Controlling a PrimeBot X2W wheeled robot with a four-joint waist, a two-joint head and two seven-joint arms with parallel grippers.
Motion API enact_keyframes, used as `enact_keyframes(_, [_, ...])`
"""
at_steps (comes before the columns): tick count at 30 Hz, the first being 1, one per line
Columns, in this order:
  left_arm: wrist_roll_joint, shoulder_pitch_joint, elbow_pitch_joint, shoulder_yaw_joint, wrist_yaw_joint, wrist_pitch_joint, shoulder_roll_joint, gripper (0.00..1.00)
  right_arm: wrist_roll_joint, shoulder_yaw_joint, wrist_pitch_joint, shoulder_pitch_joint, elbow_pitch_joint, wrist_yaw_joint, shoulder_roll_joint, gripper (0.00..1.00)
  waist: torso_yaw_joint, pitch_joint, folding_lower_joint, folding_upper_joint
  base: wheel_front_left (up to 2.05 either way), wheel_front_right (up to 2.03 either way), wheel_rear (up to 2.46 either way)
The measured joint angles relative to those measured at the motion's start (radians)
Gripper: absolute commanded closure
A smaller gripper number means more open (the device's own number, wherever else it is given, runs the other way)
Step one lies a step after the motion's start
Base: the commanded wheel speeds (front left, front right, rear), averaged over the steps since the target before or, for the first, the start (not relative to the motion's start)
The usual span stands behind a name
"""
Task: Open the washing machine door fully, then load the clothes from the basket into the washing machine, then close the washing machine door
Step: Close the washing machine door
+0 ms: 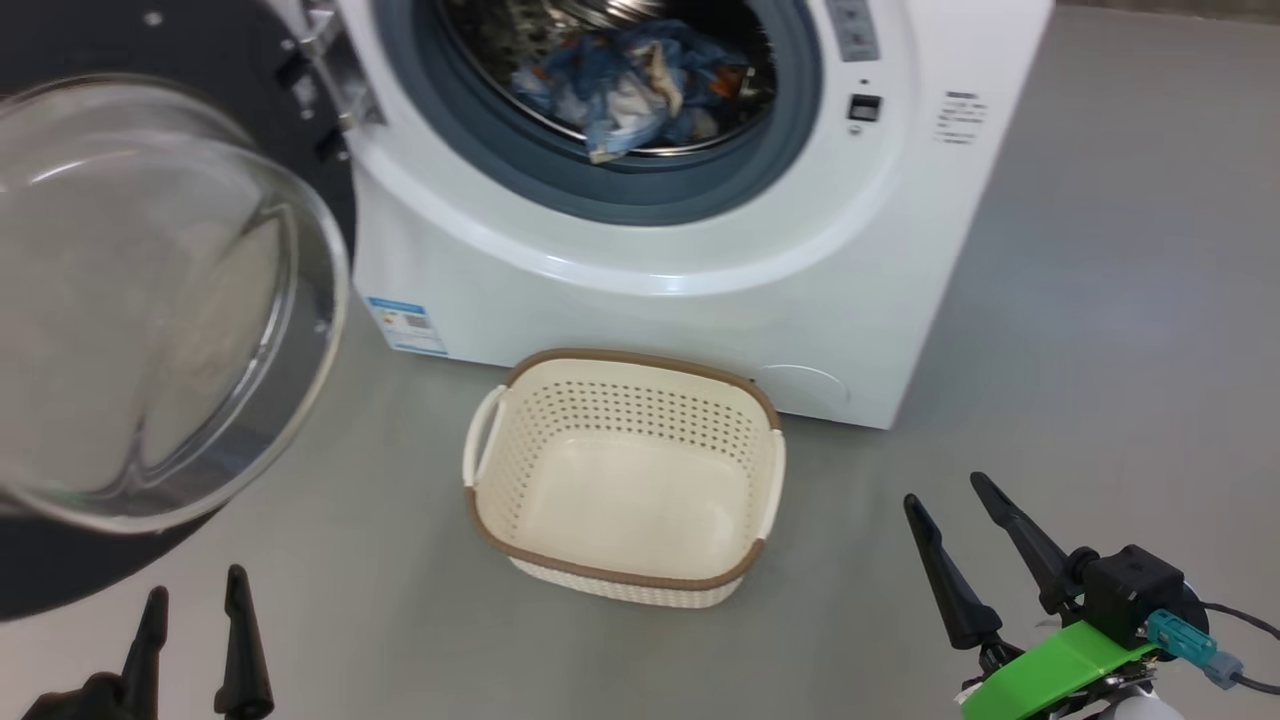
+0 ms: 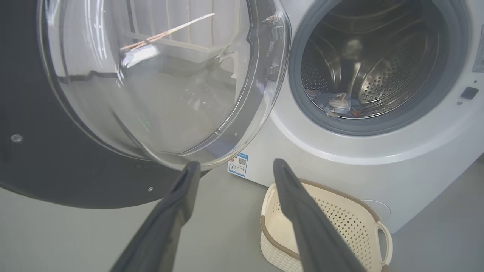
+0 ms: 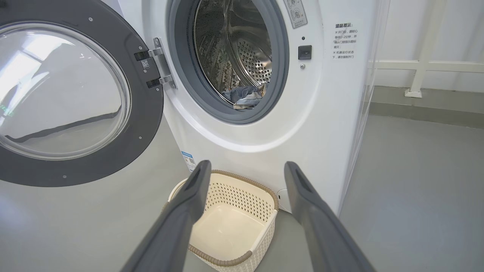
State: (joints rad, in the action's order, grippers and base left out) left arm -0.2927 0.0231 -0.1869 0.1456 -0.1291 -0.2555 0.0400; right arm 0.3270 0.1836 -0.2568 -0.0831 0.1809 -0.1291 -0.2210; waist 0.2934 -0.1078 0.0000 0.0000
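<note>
Basket (image 1: 640, 425) probably lies lengthwise along washer (image 1: 700, 260).

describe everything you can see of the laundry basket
The basket is a cream-white, plastic-looking tub, rounded rectangular, its walls pierced with rows of small holes and its floor plain. A brown woven-look rim runs round the top, with a cream loop handle on each short side. It stands upright and empty on the grey floor, just in front of the washing machine; whether it touches the machine cannot be told. Nothing grips it.
</note>
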Motion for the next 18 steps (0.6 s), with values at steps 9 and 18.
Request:
enact_keyframes(9, [-0.023,0.022,-0.008,0.001,0.000,0.000,-0.002,0.00,0.000,0.033,0.000,0.000,0.010,0.000,0.000,0.00,0.111,0.020,0.0001,0.0000,0.00,0.00,0.00])
enact_keyframes(18, [-0.044,0.039,-0.014,0.003,0.000,0.000,-0.002,0.00,0.001,0.056,0.000,-0.005,0.014,0.000,-0.005,0.00,0.193,0.029,0.0001,0.0000,0.00,0.00,0.00])
